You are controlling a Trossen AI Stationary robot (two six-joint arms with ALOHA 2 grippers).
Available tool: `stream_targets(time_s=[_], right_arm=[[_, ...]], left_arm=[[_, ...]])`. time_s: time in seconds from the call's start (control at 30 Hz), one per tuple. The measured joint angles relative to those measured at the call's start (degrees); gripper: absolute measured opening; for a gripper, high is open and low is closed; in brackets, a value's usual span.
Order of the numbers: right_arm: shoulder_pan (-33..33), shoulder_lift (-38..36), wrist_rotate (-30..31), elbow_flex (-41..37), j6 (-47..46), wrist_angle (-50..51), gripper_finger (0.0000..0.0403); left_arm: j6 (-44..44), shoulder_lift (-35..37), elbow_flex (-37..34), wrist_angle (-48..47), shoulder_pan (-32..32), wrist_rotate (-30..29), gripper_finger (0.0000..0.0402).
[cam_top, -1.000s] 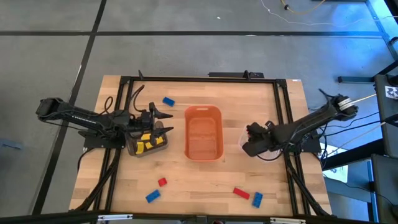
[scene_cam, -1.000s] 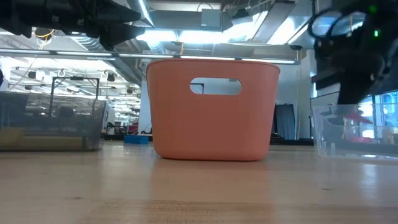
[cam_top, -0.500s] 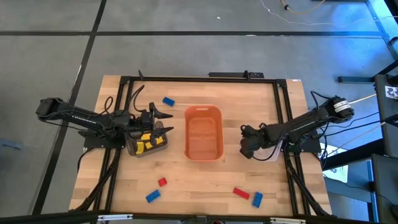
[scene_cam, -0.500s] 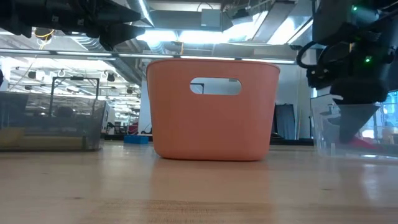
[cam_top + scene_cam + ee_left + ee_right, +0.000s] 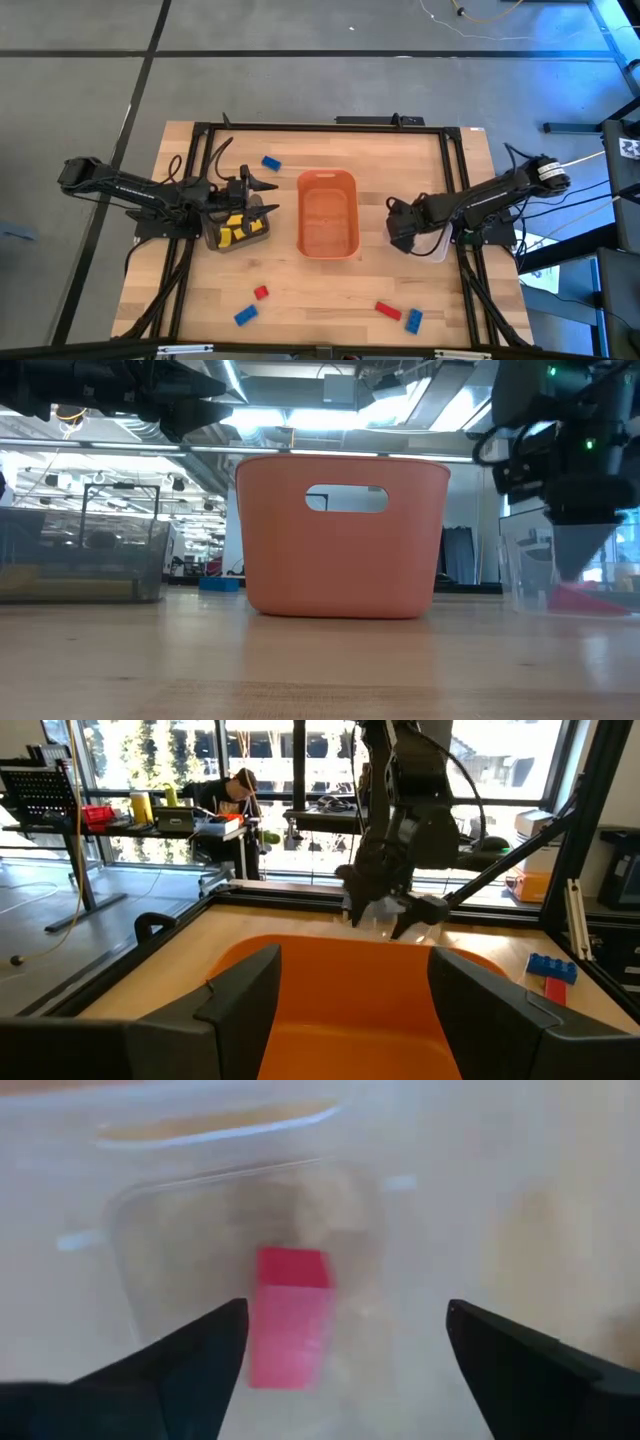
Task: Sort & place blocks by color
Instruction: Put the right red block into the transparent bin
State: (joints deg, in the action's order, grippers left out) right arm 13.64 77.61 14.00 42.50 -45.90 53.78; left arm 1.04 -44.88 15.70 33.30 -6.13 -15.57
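The orange tub (image 5: pixel 327 212) stands in the middle of the wooden table (image 5: pixel 330 300), and everything here is placed from it.

The right arm reaches in from the table's right edge, bent at the elbow. Its claw, the right gripper (image 5: pixel 402 224), points down over a clear bin (image 5: pixel 570 575) just to the right of the tub. In the right wrist view the two dark fingers (image 5: pixel 190 1365) stand wide apart with nothing between them. Below them a red block (image 5: pixel 288 1316) lies on the floor of the clear bin. It is a smooth, shiny, boxy brick. The bin's walls are see-through plastic with rounded corners.

The left arm stretches in from the left edge, long and low. The left gripper (image 5: pixel 262 197) hangs over a dark bin (image 5: pixel 236 228) just to the left of the tub. Its fingers (image 5: pixel 240 1000) are spread apart and hold nothing. Yellow blocks (image 5: pixel 232 229) lie in that bin.

A blue block (image 5: pixel 271 162) lies behind the tub, toward its left. In front of the tub on the left are a small red block (image 5: pixel 261 292) and a blue block (image 5: pixel 245 314), near each other. In front on the right, a red block (image 5: pixel 388 310) and a blue block (image 5: pixel 414 319) lie just beside each other.

The tub is smooth plastic with rounded corners and a slot handle (image 5: pixel 346 499) in its end.
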Motion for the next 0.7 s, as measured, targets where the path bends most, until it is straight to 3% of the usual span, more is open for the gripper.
stream_targets(time_s=[0.13,0.27,0.5,0.7], right_arm=[[2.09,-2.07,4.53,4.47,-0.14,5.42,0.0342],[5.69,-5.67,7.89,5.82,-0.08,1.75,0.0343],[13.45,-8.65,12.88,5.74,6.33,-16.47,0.0343],[15.41,-8.39,21.7,5.69,24.72,-37.85,0.0343]], left_arm=[[0.0,0.0,0.0,-0.06,0.0,-0.02,0.0244],[-0.01,0.0,0.0,-0.43,-0.02,-0.02,0.0244],[0.0,0.0,0.0,-0.89,0.0,-0.02,0.0244],[0.0,0.0,0.0,-0.47,0.0,0.0,0.0244]])
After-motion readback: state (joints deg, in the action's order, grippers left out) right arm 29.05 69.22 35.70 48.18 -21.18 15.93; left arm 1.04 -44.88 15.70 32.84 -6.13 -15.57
